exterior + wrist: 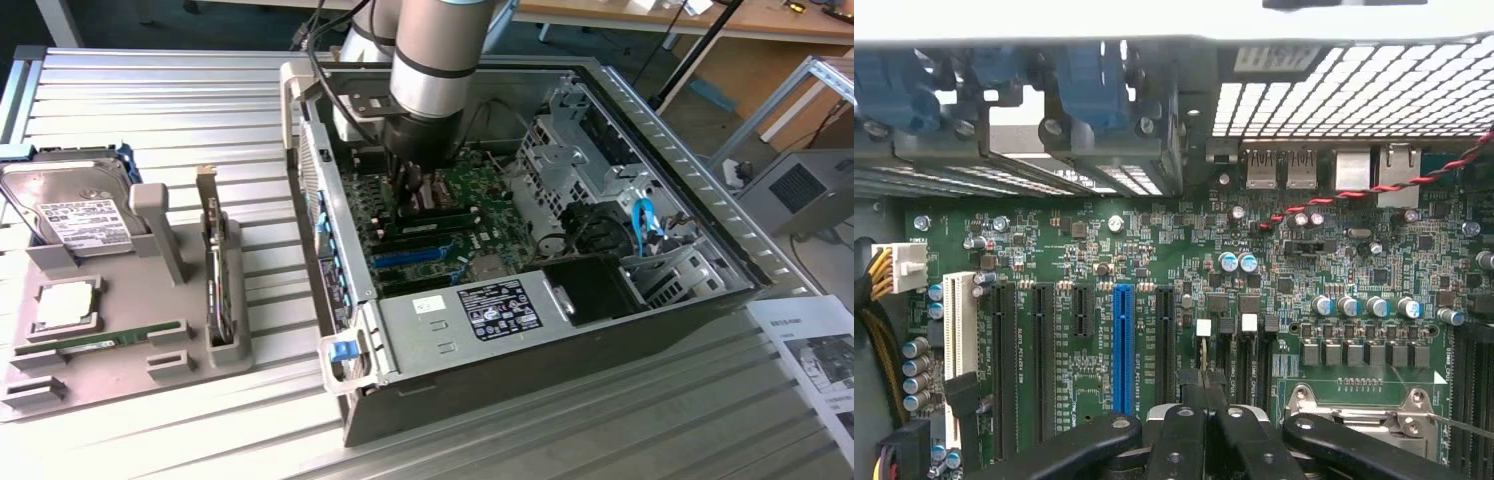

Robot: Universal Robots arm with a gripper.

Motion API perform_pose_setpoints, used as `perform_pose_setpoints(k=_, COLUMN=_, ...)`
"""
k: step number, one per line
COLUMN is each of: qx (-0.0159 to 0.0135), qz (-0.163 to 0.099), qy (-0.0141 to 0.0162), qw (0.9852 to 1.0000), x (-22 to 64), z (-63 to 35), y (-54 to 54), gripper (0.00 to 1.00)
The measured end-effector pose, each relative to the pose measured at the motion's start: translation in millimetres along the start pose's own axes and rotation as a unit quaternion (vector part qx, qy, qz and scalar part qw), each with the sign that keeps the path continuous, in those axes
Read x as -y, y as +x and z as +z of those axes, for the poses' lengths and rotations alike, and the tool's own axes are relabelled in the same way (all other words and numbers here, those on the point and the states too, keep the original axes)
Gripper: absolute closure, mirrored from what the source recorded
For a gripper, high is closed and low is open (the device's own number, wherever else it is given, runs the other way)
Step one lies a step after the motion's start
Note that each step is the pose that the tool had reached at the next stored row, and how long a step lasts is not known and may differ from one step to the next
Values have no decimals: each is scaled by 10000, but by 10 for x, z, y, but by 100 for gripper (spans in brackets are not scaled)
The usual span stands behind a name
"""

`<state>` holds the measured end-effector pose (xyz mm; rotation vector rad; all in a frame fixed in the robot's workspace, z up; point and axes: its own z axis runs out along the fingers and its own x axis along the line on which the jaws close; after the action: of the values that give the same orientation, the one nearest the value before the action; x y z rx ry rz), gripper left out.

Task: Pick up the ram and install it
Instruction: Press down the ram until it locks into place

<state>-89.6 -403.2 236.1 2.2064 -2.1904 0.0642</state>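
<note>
A ram stick (pixel 100 343), long and green with a pale label, lies flat in the grey holder tray (pixel 187 345) at the exterior view's left, far from the arm. My gripper (pixel 416 195) is down inside the open computer case (pixel 534 385), just above the green motherboard (pixel 1154 250). In the wrist view its black fingers (pixel 1179 430) stand together, shut, over the black memory slots (pixel 1239 350) beside the processor socket. A thin dark edge shows at their tips; I cannot tell what it is.
The tray also holds a silver hard drive (pixel 74 215), an upright expansion card (pixel 214 265) and a square chip (pixel 64 305). Drive cages (pixel 574 150), a power supply (pixel 461 320) and cables crowd the case. A paper sheet (pixel 814 360) lies at the exterior view's right.
</note>
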Motion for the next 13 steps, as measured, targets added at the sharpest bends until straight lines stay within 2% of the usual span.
perform_pose_setpoints(k=3, qx=0, qz=0, qy=0, qw=10000, x=-25, z=0, y=-1, gripper=89)
perform_pose_setpoints(k=13, qx=-1, qz=0, qy=3, qw=10000, x=-26, z=34, y=-2, gripper=89)
